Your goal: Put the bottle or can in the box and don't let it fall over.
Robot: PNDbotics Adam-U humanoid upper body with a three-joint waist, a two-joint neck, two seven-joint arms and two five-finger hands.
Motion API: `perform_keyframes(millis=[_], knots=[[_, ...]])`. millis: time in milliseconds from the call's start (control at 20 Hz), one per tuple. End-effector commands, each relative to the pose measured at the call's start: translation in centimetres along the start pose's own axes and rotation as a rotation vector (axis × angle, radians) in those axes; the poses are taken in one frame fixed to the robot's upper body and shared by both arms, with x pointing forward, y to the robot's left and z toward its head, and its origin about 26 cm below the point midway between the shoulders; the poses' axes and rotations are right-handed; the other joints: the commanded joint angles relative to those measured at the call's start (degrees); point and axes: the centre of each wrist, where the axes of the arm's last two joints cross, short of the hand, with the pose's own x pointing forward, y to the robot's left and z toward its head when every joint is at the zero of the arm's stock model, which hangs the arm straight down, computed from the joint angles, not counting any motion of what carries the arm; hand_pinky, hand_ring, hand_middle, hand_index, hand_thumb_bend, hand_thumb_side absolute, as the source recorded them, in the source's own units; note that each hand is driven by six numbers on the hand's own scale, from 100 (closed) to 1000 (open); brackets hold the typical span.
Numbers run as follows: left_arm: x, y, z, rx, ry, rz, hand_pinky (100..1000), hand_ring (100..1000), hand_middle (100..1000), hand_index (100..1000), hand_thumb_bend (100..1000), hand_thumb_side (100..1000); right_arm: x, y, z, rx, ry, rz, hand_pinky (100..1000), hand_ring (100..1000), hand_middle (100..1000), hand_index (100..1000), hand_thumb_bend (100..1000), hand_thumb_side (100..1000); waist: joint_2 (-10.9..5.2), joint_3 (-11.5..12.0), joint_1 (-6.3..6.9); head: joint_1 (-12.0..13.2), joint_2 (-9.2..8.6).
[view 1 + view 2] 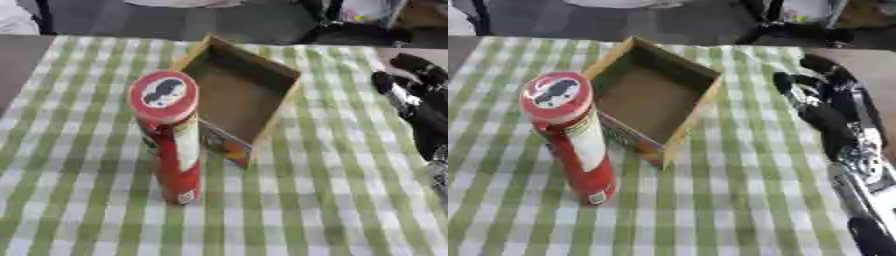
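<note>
Right hand (826, 107) sits at the right edge of the checked tablecloth (737, 200), fingers relaxed and holding nothing, apart from the cardboard box (654, 97). The box lies open between the hand and the red can (570, 137), which stands upright just outside the box's near-left wall.

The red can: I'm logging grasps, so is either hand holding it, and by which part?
Nothing is held. The red can stands free on the checked cloth beside the box; the right hand is off to its right, apart from it.
</note>
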Motion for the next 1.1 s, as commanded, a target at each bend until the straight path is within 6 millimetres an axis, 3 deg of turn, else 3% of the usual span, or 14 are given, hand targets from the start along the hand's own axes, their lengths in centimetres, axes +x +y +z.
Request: perform_keyframes(millis=[50, 450, 800, 1100], knots=[[0.8, 0.4, -0.5, -0.012, -0.032, -0.019, 798, 954, 803, 860, 440, 493, 0.8, -0.2, -0.5, 0.004, -0.031, 0.012, 754, 746, 791, 783, 621, 273, -0.65, 0.1, 0.17, -0.1, -0.21], [1.1, 0.0, -0.7, -0.086, -0.012, -0.045, 817, 974, 814, 879, 467, 484, 0.7, -0.2, -0.5, 0.006, -0.027, 0.011, 754, 745, 791, 783, 621, 271, -0.62, 0.0, 0.17, 0.1, -0.27], [2.2, -0.7, -0.9, -0.222, -0.012, -0.120, 848, 1000, 845, 898, 577, 392, 0.6, -0.1, -0.5, 0.009, -0.024, 0.009, 754, 745, 790, 783, 621, 272, -0.59, -0.2, 0.26, 0.4, -0.46], [2.5, -1.0, -0.8, -0.377, -0.027, -0.153, 887, 1000, 869, 912, 652, 405, 0.6, -0.1, -0.5, 0.009, -0.021, 0.008, 754, 744, 790, 783, 620, 271, -0.57, -0.2, 0.28, 0.5, -0.82]])
